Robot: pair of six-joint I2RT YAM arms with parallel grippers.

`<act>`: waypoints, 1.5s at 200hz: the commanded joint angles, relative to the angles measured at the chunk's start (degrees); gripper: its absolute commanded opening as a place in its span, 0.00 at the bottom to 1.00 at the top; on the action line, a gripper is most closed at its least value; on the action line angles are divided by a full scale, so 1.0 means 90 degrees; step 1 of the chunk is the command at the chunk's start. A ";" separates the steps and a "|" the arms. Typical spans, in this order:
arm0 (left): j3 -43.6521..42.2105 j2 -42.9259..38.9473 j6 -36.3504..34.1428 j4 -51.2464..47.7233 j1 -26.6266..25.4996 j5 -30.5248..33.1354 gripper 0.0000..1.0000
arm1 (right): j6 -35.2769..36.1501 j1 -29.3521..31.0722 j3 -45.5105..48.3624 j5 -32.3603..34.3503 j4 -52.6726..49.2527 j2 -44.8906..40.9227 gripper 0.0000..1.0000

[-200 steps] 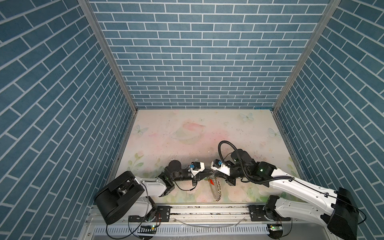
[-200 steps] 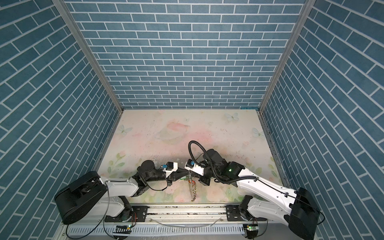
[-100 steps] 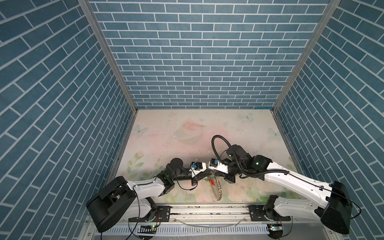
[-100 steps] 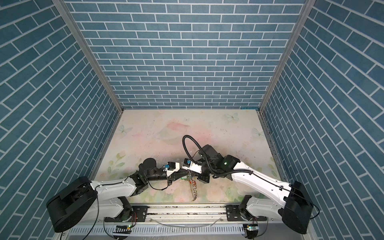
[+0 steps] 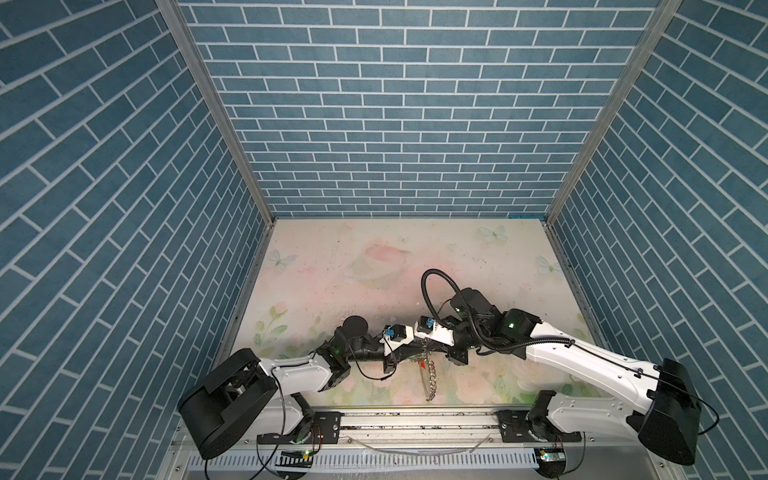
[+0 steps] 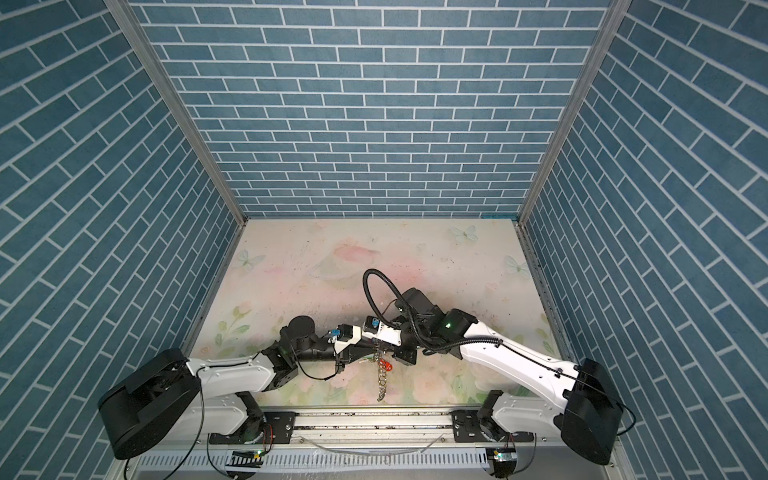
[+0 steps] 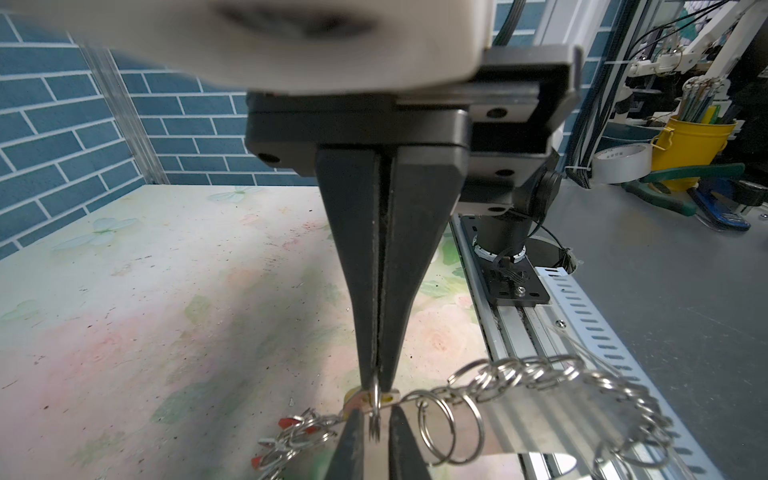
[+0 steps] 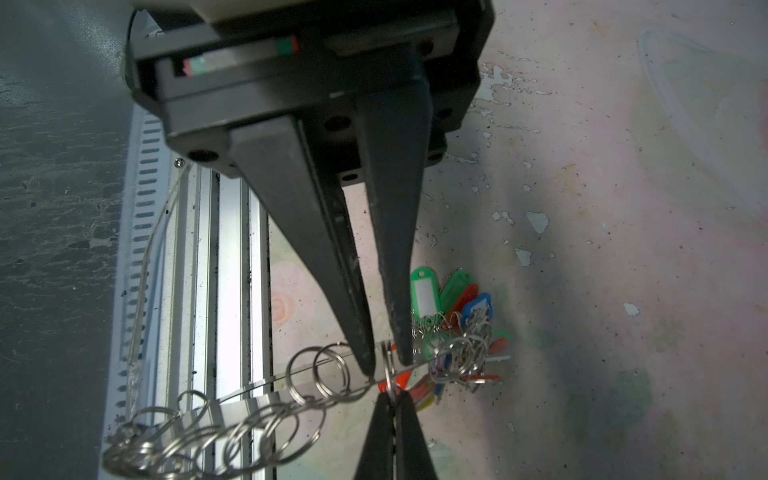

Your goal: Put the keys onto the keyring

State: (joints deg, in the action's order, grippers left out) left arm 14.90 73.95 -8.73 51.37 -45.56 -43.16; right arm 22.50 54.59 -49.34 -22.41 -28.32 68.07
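Near the front of the table (image 7: 166,291), your left gripper (image 7: 376,387) is slightly open around the keyring and your right gripper (image 8: 387,365) pinches one small wire ring by the yellow key tag, so a hard pull can make that thin ring slip out.

The left wrist view is taken from close behind the left fingers (image 7: 357,270) and looks along them to their tips, with the surface (image 7: 166,291) beyond. The right wrist view is taken likewise from close behind the right fingers (image 8: 299,228) and is aimed down their length at the surface. The keyring (image 7: 519,419) and the wire ring (image 7: 375,395) between the two opposed sets of fingertips are shared by both wrist views and seen from opposite sides. In both top views the fingers are seen small, from high above on the arm-base side, with the stereo head tilted down toward the back wall (image 5: 395,124).
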 commanded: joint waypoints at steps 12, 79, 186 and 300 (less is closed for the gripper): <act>0.0127 0.0105 0.0161 0.0307 -0.0015 -0.0014 0.05 | 0.0116 -0.0001 -0.0211 -0.0293 0.0348 -0.0073 0.00; 0.0019 0.0324 0.0510 0.0994 -0.0016 0.0422 0.00 | 0.0088 -0.0010 0.0124 -0.0014 0.0580 -0.0358 0.11; -0.0185 0.0410 0.0703 0.1663 -0.0013 0.0704 0.00 | -0.0328 -0.0011 0.0806 0.0509 0.1087 -0.0895 0.17; -0.0267 0.0504 0.0747 0.2057 -0.0001 0.0176 0.00 | -0.0537 -0.0175 0.1476 0.0387 0.2043 -0.1208 0.13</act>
State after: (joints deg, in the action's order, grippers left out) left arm 12.49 79.70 -1.72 66.83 -45.56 -39.72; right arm 19.25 53.19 -37.30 -16.84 -12.71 57.23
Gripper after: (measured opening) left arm 0.049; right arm 0.118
